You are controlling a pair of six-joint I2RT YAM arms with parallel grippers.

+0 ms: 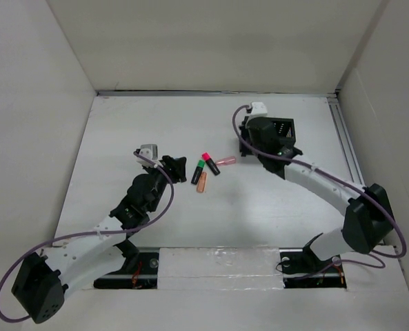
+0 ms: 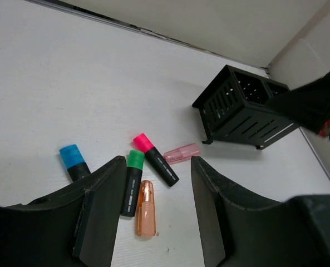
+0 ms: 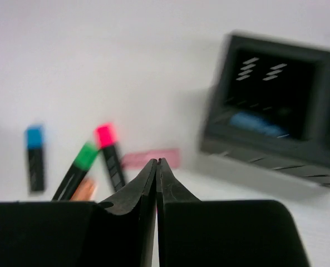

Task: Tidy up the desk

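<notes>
Highlighters (image 2: 132,183): laid side by side near the middle of the desk (image 1: 259,221).
Loose caps (image 2: 181,153): placed beside them, one to the right, one nearer.
Organizer box (image 2: 237,108): set to their right, farther back.

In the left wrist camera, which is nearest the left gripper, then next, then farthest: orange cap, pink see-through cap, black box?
1. Orange cap: lying on the desk, seen between the open left fingers.
2. Pink cap: just past the fingertips, slightly right.
3. Black box: far off, upper right.

matt white smooth desk (image 1: 259,207); matt black plastic organizer (image 2: 240,111); pink cap (image 2: 182,153) and orange cap (image 2: 146,216) of translucent, glossy plastic; dull metal rail (image 1: 347,145).
</notes>
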